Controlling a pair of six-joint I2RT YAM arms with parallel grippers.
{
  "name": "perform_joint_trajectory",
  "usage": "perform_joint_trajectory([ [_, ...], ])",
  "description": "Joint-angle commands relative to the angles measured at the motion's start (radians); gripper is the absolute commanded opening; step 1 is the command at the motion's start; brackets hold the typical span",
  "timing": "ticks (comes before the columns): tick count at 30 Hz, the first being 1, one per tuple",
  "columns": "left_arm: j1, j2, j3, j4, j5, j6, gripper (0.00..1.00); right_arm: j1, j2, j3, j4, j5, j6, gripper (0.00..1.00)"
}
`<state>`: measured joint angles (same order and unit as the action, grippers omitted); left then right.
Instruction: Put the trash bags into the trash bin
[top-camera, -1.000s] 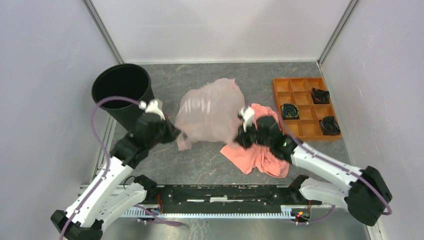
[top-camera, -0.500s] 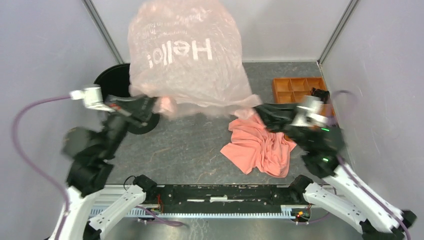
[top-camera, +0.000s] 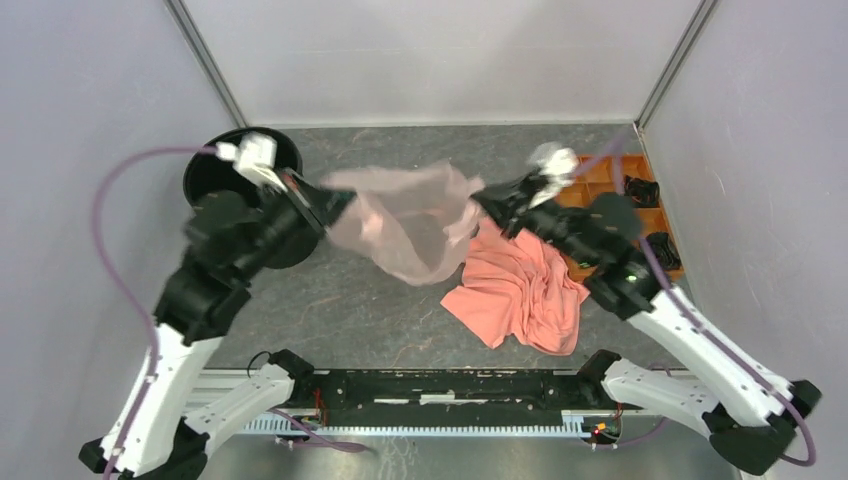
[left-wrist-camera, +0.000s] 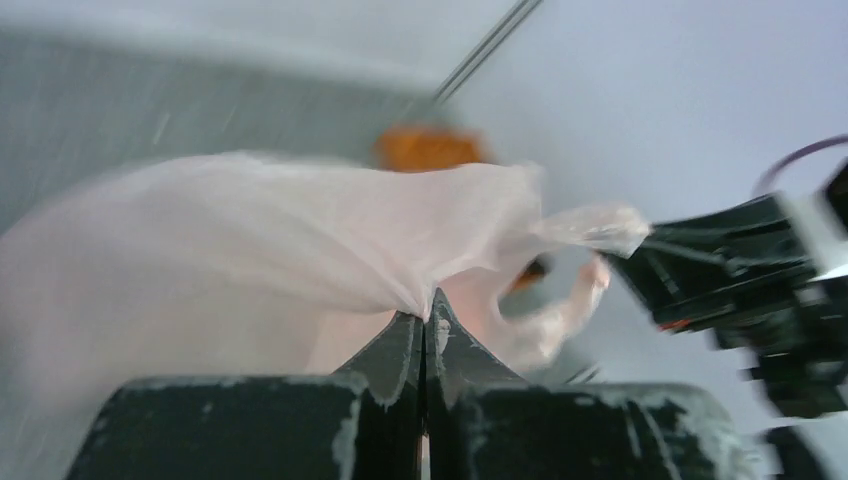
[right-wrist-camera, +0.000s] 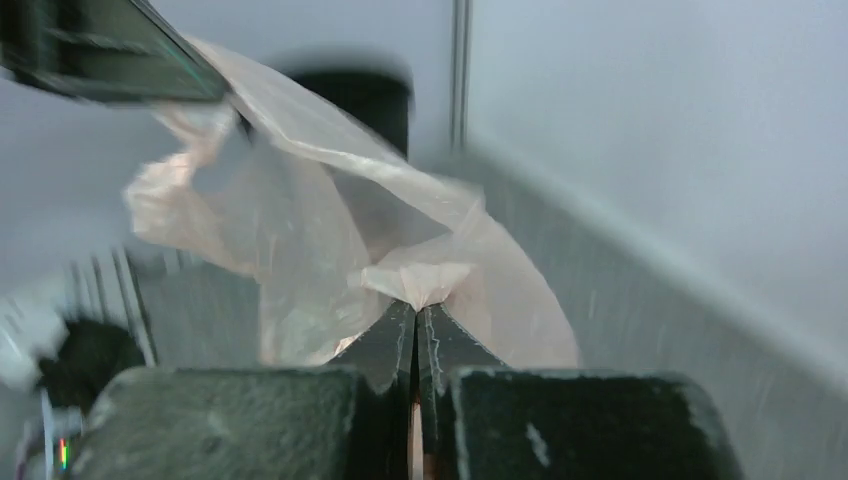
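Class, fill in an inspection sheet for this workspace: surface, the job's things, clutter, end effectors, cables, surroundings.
Surface: grey mottled table.
Job's things: pink trash bag stretched in the air between both arms, not in the black trash bin at far left.
Clutter: coral cloth crumpled on the table; orange tray at right holding black items.
End effectors: left end effector and right end effector each shut on a bag edge.
Cables: purple cable loops off the left arm.
Surroundings: pale walls.
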<state>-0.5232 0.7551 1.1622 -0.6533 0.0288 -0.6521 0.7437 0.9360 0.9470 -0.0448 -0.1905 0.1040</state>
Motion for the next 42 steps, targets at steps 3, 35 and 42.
perform_joint_trajectory([
  [3,0.003,0.018,0.230,0.208,0.091,0.072,0.02,0.000,-0.129,0.027,0.253,-0.076,0.004,0.01],
  [35,0.003,-0.143,-0.525,0.556,0.260,-0.272,0.02,0.080,0.187,-0.234,0.571,-0.288,0.359,0.27],
  [42,0.003,-0.050,-0.406,0.450,0.252,-0.176,0.02,0.137,0.112,-0.293,0.528,-0.130,0.283,0.74],
])
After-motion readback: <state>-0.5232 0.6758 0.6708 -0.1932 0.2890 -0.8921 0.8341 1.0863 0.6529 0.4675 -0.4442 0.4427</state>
